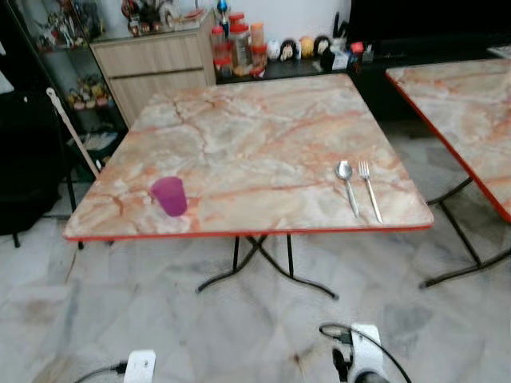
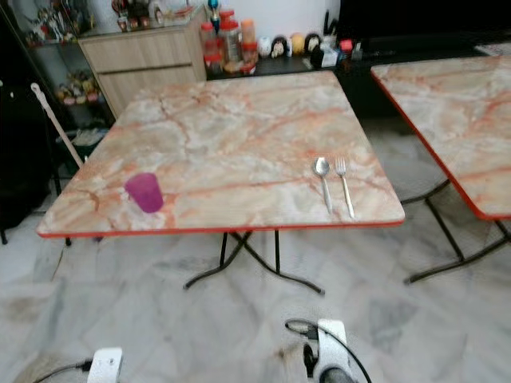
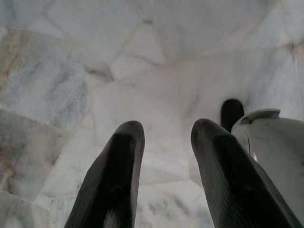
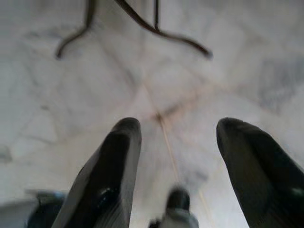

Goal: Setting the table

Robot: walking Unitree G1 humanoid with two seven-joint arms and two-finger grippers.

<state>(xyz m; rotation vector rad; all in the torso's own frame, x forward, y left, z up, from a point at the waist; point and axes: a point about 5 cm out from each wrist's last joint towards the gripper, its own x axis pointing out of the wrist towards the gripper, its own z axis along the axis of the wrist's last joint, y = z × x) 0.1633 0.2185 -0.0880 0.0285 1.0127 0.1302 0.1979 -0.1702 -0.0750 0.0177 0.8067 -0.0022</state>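
A square marble-patterned table with a red edge stands in front of me. On it a purple cup sits near the front left corner. A spoon and a fork lie side by side near the front right corner. Both arms hang low by the floor, below the table's front edge. My left gripper is open over the marble floor with nothing between its fingers. My right gripper is open too, pointing at the floor near the table's black legs.
A second marble table stands to the right. A wooden cabinet and a dark shelf with jars and figurines line the back wall. A broom handle leans at the left. Open floor lies between me and the table.
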